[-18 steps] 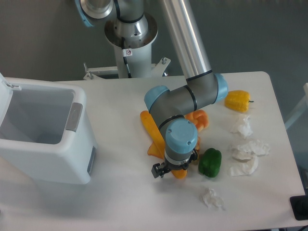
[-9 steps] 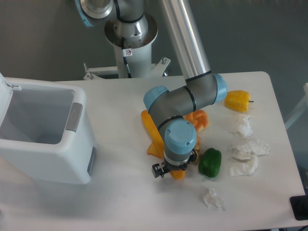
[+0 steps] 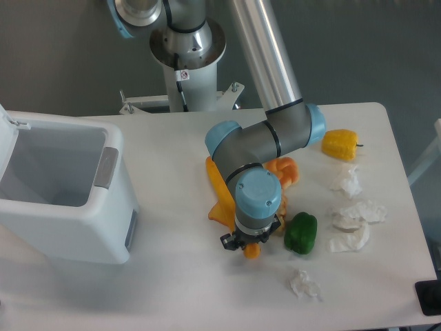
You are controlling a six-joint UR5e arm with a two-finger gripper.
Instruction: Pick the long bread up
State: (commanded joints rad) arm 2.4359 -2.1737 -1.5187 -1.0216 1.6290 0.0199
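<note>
The long bread [image 3: 217, 185] lies on the white table [image 3: 172, 276], mostly hidden under the arm; the gripper [image 3: 249, 244] sits over its near end, finger spacing unclear. Around it: one green pepper [image 3: 300, 233], one yellow pepper [image 3: 340, 144], four paper wads [image 3: 355, 212], one white bin [image 3: 58, 186], against a grey wall
</note>
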